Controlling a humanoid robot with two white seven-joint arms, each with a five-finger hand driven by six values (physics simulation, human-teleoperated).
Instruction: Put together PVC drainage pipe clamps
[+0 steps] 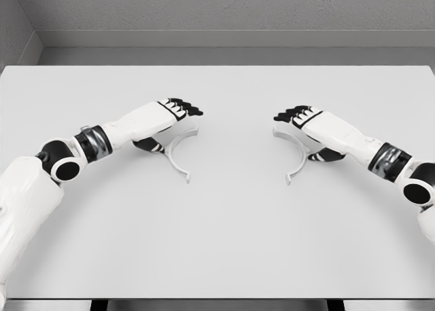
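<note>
We see a white table [217, 243] before grey walls [224, 9]. Two clamp halves lie mid-frame: left half [178, 155], right half [296, 155]. Our left hand [173, 114] and right hand [302, 117] hover, fingers curled, holding nothing.

Each hand, the left hand [170, 117] and the right hand [306, 124], covers one end of its curved clamp half [178, 158], [297, 158], hiding whether fingers grip it; the table [217, 243] corners run off-frame.

We find no text, label, brand, number or sign that can be read anywhere in the head view. The white surface [217, 243] carries no printing that we can make out.
</note>
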